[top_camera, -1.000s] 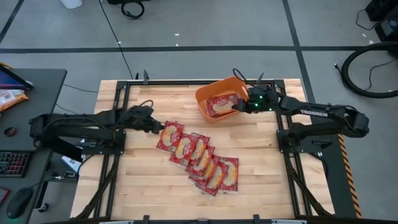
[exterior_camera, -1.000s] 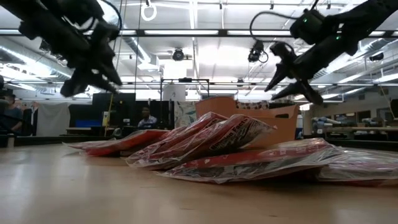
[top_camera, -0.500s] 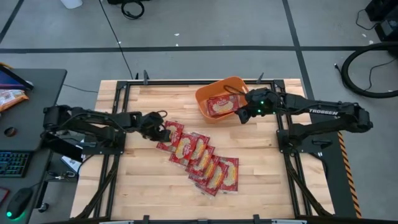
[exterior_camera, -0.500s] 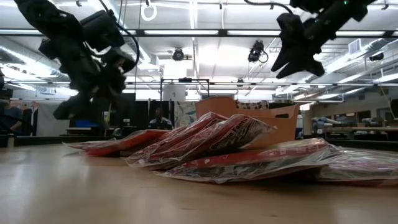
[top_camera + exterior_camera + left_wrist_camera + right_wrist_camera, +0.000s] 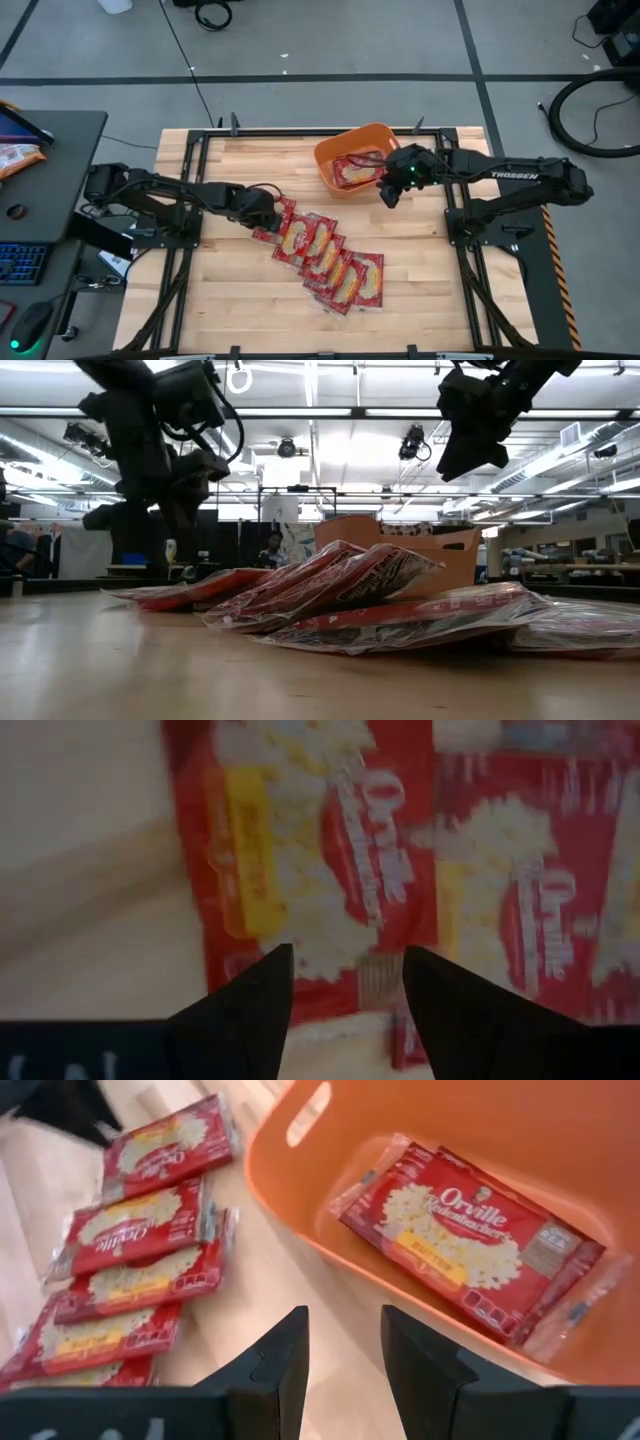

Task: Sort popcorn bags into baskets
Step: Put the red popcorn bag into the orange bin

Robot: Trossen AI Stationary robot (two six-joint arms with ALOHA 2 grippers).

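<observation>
Several red popcorn bags (image 5: 325,250) lie overlapping in a slanting row on the wooden table; they also show in the low view (image 5: 340,590). The orange basket (image 5: 325,158) stands at the far middle with popcorn bags (image 5: 465,1245) lying flat in it. My left gripper (image 5: 267,207) is open and points down over the near edge of the row's far-left bag (image 5: 330,850); I cannot tell whether it touches. My right gripper (image 5: 340,1325) is open and empty, high beside the basket's near right wall (image 5: 300,1200).
A dark desk (image 5: 60,130) with an orange-and-white snack bag (image 5: 15,157) and a keyboard stands left of the table. Bare wood lies at the table's near left (image 5: 230,300) and right of the row (image 5: 420,260).
My left gripper has gone a little toward the table's right and down, tipping from slanted to pointing down over the far-left bag of the row. My right gripper has risen and drawn back from the basket toward the near edge. The bags have not moved.
</observation>
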